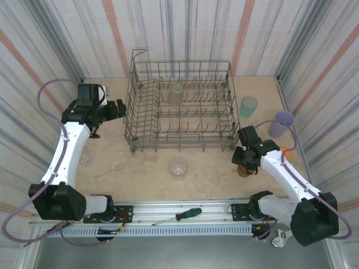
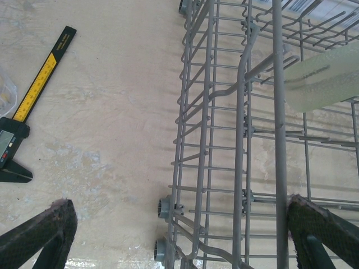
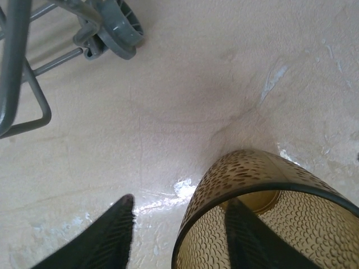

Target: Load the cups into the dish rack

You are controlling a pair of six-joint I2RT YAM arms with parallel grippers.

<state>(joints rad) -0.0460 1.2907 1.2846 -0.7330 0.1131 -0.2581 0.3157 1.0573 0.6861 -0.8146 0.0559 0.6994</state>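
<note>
Right wrist view: amber-brown dimpled translucent plastic tumbler [image 3: 280,224] at lower right of frame, upright on the pale worktop [image 3: 185,101]. Right claw [image 3: 179,204] straddles its wall, one finger inside and one outside. Gap is middling, and bare worktop shows between the outer finger and the cup, so not clamped by my reading.

Risks:
- A pinch on one thin wall, off the cup's centre, may tilt or spin the cup as it lifts.
- The slick plastic may slip out.
- Large grey wire dish rack [image 1: 132,106] sits near at upper left. A swinging cup could catch its tall side.

Top external view: right arm runs from lower right up-left, wrist bent down over the amber cup, just right of the rack's near corner. Left arm arcs up the left edge, and the left claw [image 1: 120,108] points right at the rack's side wall, spread wide and empty.

Pale yellow-green tumbler [image 1: 176,94] is already in the rack. Clear tumbler [image 1: 178,167], teal tumbler [image 1: 248,106] and lavender tumbler [image 1: 282,123] wait on the worktop.
</note>
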